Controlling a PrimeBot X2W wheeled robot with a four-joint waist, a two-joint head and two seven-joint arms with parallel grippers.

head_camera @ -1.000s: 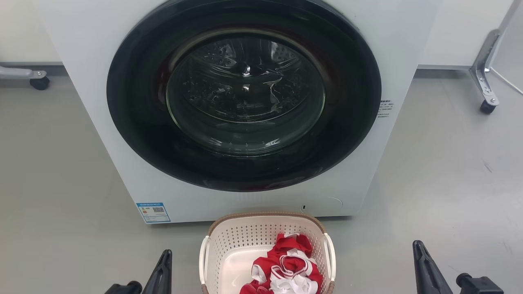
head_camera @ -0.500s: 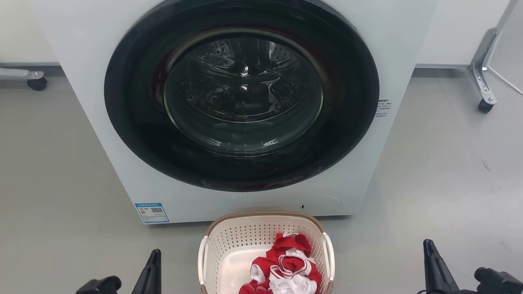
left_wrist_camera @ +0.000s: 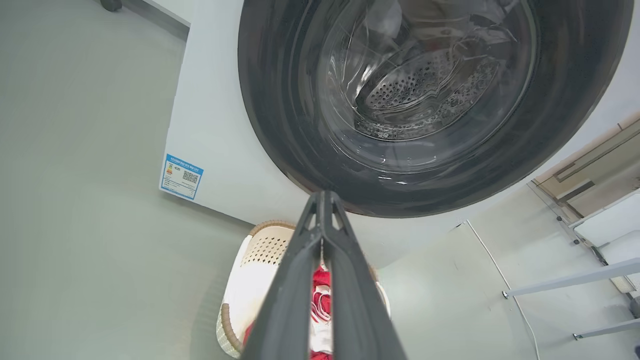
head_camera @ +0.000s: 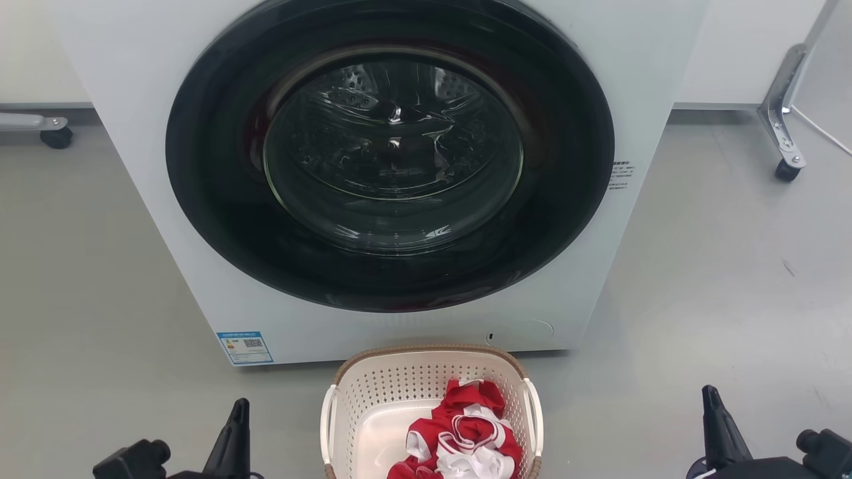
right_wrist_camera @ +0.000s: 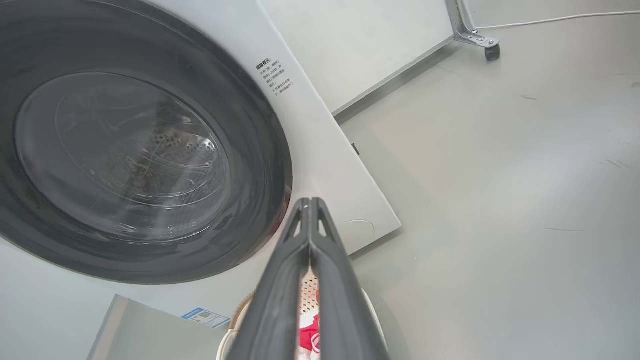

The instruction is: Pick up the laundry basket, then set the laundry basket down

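Each wrist view shows its hand closed and empty, fingertips touching: left hand, right hand. In the head view the laundry basket sits on the floor just before the washing machine, handles left and right. Its near end is cropped, so its long axis is unclear.

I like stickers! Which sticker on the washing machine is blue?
The bottom-left sticker; the label right of the door is only black writing.

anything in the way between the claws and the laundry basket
Nothing visible. Bare floor lies between the left claw and the laundry basket, and likewise between the right claw and it. The washing machine stands behind the basket, not between.
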